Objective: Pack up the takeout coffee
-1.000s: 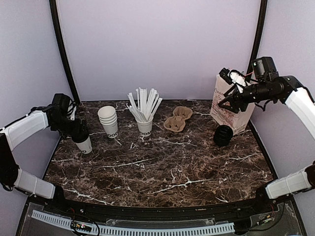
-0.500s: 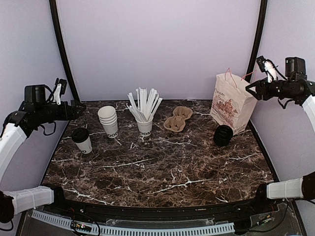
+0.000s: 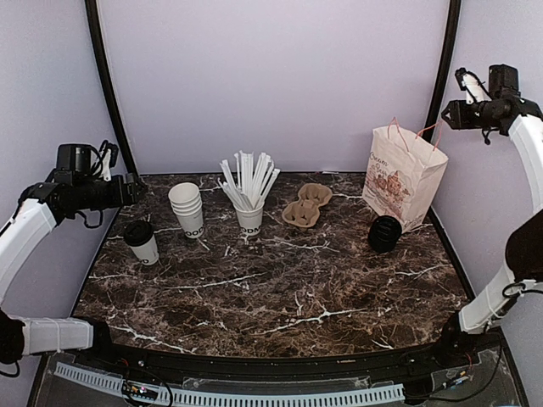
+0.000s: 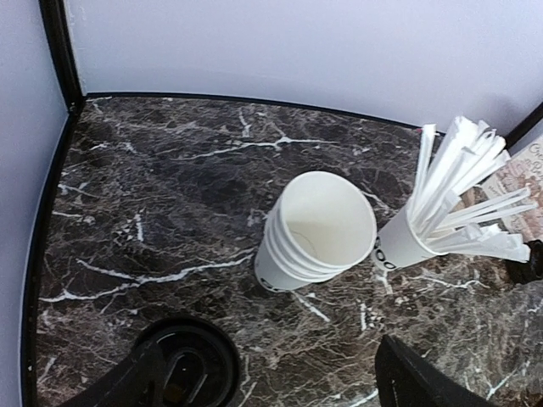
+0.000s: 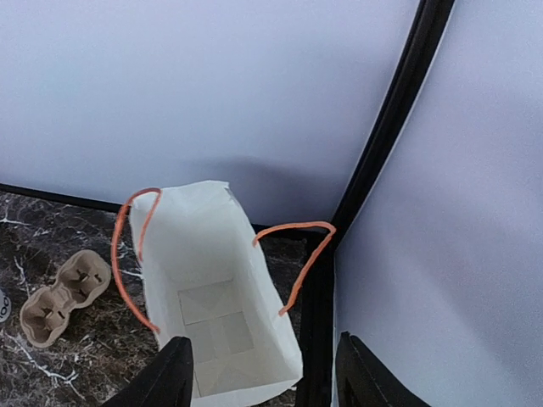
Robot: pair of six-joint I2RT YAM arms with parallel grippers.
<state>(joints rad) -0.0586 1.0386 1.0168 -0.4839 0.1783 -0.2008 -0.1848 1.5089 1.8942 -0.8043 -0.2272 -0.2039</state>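
Note:
The takeout coffee (image 3: 141,241), a white cup with a black lid, stands alone near the table's left edge. My left gripper (image 3: 133,188) hovers above and behind it, open and empty. In the left wrist view the lid (image 4: 181,365) shows just inside the left finger (image 4: 127,386), well below the jaws. High at the back right, my right gripper (image 3: 448,114) is open over the standing paper bag (image 3: 403,176). The right wrist view looks down into the bag (image 5: 212,297), which is empty; its orange handles are spread apart.
A stack of lidless white cups (image 3: 187,208) and a cup of white straws (image 3: 249,203) stand at the back centre. A brown pulp cup carrier (image 3: 307,205) lies to their right. A stack of black lids (image 3: 385,233) lies in front of the bag.
My left gripper has left the coffee cup and drawn back up. My right gripper has lifted off the bag's top, up and to the right.

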